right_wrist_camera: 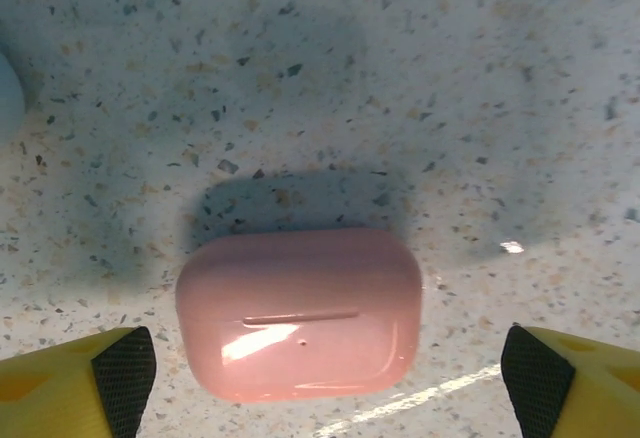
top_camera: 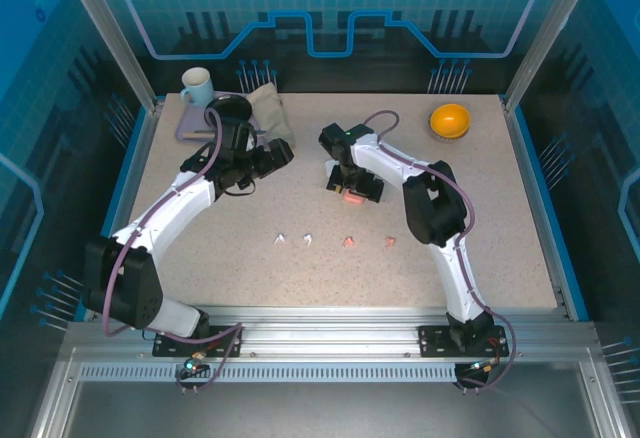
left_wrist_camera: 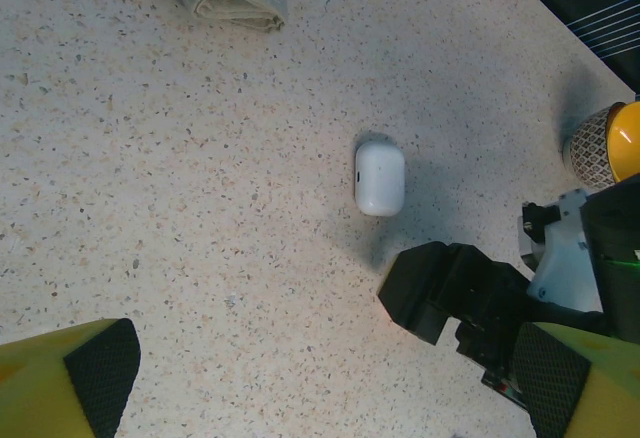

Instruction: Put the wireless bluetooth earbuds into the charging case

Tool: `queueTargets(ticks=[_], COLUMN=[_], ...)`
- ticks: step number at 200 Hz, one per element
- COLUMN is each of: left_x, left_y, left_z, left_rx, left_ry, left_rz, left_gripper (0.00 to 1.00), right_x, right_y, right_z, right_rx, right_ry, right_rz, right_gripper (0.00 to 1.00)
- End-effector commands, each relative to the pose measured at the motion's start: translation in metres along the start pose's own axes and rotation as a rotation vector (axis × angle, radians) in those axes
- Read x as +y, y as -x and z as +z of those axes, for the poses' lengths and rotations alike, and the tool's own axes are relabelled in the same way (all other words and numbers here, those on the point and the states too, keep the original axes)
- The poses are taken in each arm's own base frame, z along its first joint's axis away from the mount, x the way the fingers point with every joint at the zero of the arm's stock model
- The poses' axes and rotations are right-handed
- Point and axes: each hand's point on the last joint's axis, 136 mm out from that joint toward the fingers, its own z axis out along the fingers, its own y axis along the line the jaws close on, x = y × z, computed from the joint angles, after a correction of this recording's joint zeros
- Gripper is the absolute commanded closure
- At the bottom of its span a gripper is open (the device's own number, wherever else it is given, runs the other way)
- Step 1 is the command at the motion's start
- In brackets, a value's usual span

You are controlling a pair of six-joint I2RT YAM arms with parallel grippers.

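A pink charging case (right_wrist_camera: 300, 313) lies shut on the speckled table, between the fingers of my right gripper (right_wrist_camera: 330, 373), which is open with a gap on each side of the case. From above, this gripper (top_camera: 357, 188) hangs over the pink case (top_camera: 352, 197) at mid-table. A white charging case (left_wrist_camera: 380, 177), also shut, lies just left of it (top_camera: 331, 175). My left gripper (left_wrist_camera: 325, 383) is open and empty, a little way left of the white case (top_camera: 270, 156). Two white earbuds (top_camera: 281, 239) (top_camera: 309, 239) and two pink earbuds (top_camera: 347, 242) (top_camera: 389, 243) lie in a row nearer the front.
At the back left stand a light blue mug (top_camera: 197, 85) and a purple tray (top_camera: 195, 126), with a folded cloth (top_camera: 268, 108) beside them. An orange bowl (top_camera: 450, 119) sits at the back right. Blue walls close in the table.
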Motion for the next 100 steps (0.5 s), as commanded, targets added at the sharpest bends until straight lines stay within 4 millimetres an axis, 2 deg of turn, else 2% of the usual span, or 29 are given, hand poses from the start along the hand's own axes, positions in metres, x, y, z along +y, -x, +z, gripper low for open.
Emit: queueTargets(ticks=[1,44,100], left_x=[-0.009,-0.007,-0.005], left_y=[-0.001,-0.004,-0.006], left_z=[0.0,0.001,0.001], left_rx=[0.016,0.025,0.032], left_ry=[-0.026,-0.021,-0.015], left_rz=[-0.008,-0.01,-0.005], left_gripper=[0.01,0.01,0.01], right_x=[0.013,0.013,0.004], right_y=[-0.001,-0.002,0.0], right_z=[0.005,0.013,0.021], right_rx=[0.003,0.016,0.024], right_ry=[0.031,0.049,0.065], right_rz=[-0.052,-0.053,-0.028], right_gripper=[0.1,0.17,0.2])
